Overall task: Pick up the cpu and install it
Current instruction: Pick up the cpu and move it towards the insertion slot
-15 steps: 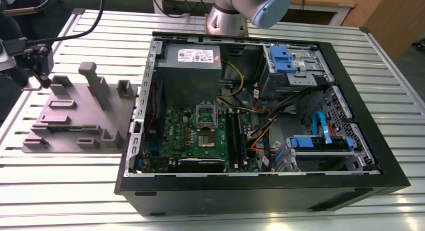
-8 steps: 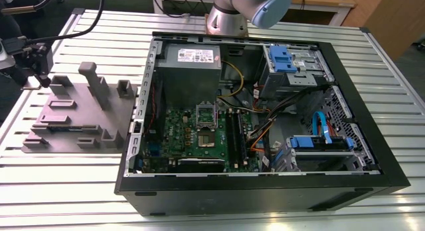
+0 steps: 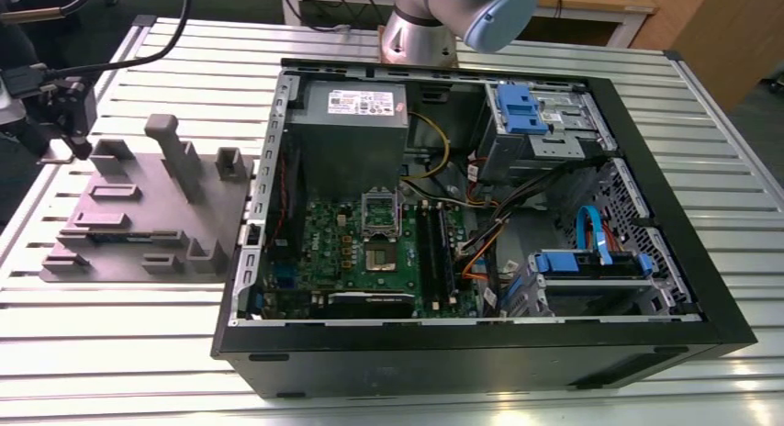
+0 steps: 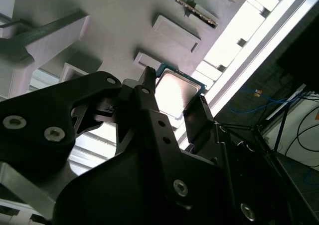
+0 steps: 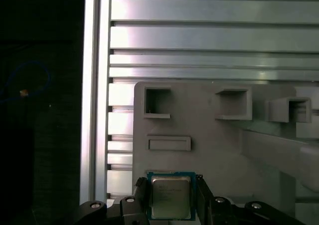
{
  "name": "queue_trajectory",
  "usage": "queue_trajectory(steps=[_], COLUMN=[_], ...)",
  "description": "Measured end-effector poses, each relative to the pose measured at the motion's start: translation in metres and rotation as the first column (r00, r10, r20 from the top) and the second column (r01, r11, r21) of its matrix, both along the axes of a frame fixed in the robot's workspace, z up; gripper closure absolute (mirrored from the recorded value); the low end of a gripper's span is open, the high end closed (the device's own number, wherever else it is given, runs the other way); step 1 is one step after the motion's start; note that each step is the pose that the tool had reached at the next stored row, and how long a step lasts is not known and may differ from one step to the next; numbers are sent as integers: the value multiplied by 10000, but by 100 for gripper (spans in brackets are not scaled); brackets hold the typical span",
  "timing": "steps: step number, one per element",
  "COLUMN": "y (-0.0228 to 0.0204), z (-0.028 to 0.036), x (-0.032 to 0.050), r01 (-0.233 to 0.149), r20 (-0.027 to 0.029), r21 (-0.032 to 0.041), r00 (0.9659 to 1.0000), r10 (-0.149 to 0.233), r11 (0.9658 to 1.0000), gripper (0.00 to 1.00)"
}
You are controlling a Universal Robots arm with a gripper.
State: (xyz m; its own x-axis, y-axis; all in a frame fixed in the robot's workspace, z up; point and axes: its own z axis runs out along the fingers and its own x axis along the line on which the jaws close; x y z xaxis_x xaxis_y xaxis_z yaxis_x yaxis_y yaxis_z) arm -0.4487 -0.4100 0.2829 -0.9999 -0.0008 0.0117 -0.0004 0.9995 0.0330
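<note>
The robot's claw (image 5: 170, 181) straddles the cpu (image 5: 170, 199), which is held silver face up over the edge of a grey holder plate (image 5: 219, 150) in both wrist views. The claw has clamped the chip. At the exterior view's left, the plate rests on a slatted aluminium bench (image 3: 123, 334) beside an open computer case (image 3: 490, 357) with its green motherboard (image 3: 355, 261) exposed.
</note>
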Motion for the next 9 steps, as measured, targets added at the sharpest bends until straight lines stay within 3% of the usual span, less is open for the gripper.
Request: queue_trajectory(steps=[9], y=[0], z=[48], x=[0], r01=[0], r20=[2], r21=[1], r00=[10000], r10=[0], r11=[10000], gripper=[53])
